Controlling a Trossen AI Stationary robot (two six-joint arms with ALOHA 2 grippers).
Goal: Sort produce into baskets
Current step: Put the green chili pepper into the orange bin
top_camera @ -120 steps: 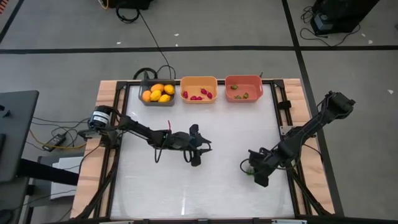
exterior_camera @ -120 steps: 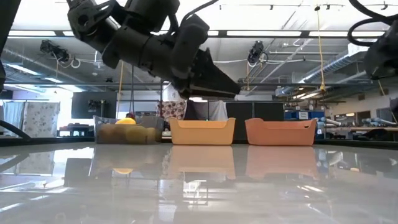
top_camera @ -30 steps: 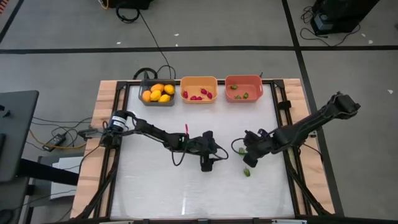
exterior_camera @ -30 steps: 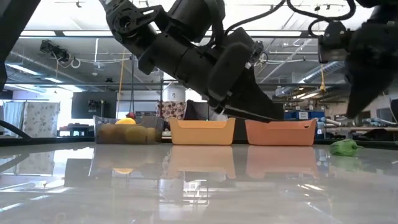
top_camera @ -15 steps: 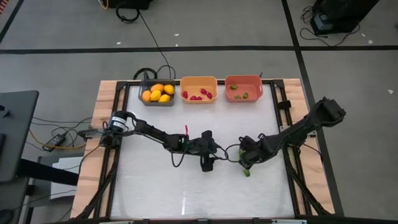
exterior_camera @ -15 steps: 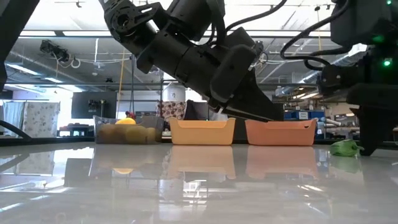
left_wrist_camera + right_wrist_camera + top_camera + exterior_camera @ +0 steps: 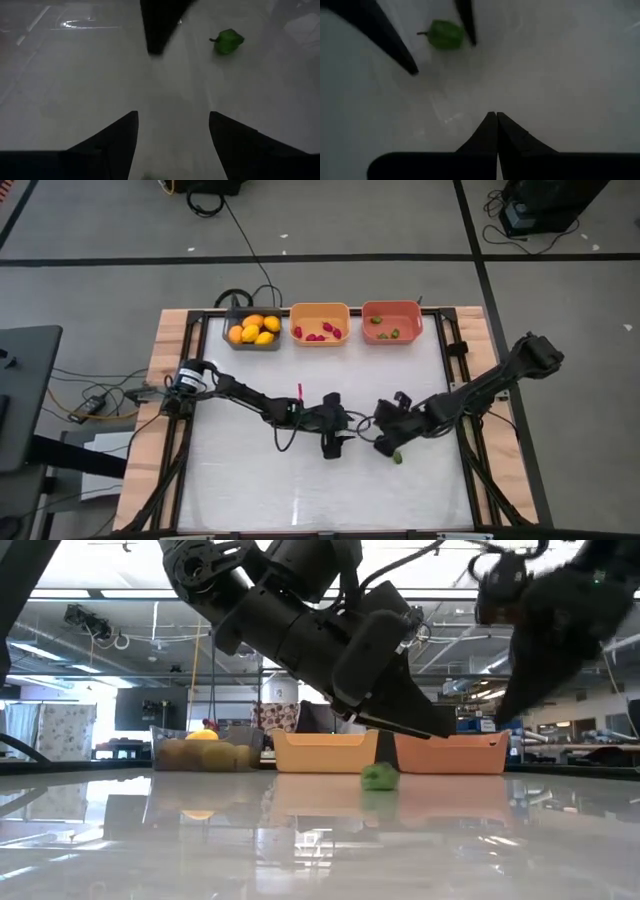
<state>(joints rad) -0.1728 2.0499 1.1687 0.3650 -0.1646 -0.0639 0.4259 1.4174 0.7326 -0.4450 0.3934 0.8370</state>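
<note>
Near the middle of the glossy white surface [image 7: 250,480], both dark arms are seen reaching inward. Along the 12 o'clock edge three small rectangular plastic bins are lined up: a dark grey bin [image 7: 252,343] filled with rounded yellow-orange fruits [image 7: 253,329], an orange bin [image 7: 319,310] holding small red pieces [image 7: 318,333], and a salmon-red bin [image 7: 391,308] holding small green pieces [image 7: 386,333].

Two small, glossy, lumpy green pieces are left lying on the surface, one toward 4 o'clock from the centre, also seen in the left wrist view, and one near the left tool, seen in the low view and in the right wrist view [image 7: 445,34]. Wide bare surface is kept around them toward 6 o'clock and toward 9 o'clock, and the right-hand frame rail is well apart.

The left tool [image 7: 331,442] is held low over the centre, its fingers [image 7: 112,140] spread wide with nothing between them, one green piece lying ahead of it. The right tool [image 7: 384,442] is held just at 10 o'clock of that green piece, its fingers [image 7: 485,131] pressed together and empty, with no contact on the piece to be seen.
</note>
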